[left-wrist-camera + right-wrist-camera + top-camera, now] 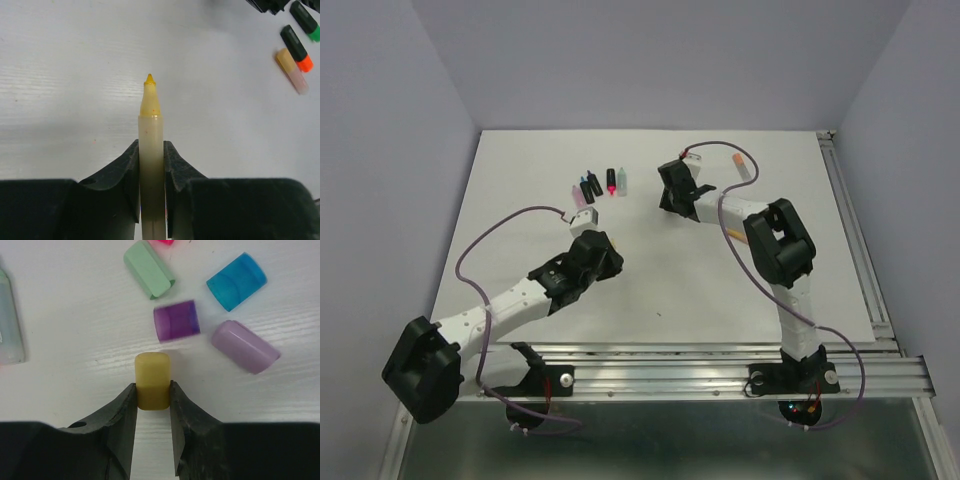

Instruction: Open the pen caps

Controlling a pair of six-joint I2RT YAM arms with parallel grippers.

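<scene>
Left gripper [151, 148] clamps one uncapped yellow pen [150, 131], its long axis along the fingers and its tip pointing away. Right gripper [152, 388] clamps one yellow cap [152, 375]. Five loose caps [176, 320] lie just beyond it on the table [75, 365].

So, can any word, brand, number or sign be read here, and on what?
None can be read. The uncapped pale yellow plastic pen in the left gripper and the stubby yellow plastic cap in the right gripper show no print. From the top view, the other pens are too small to tell.
</scene>
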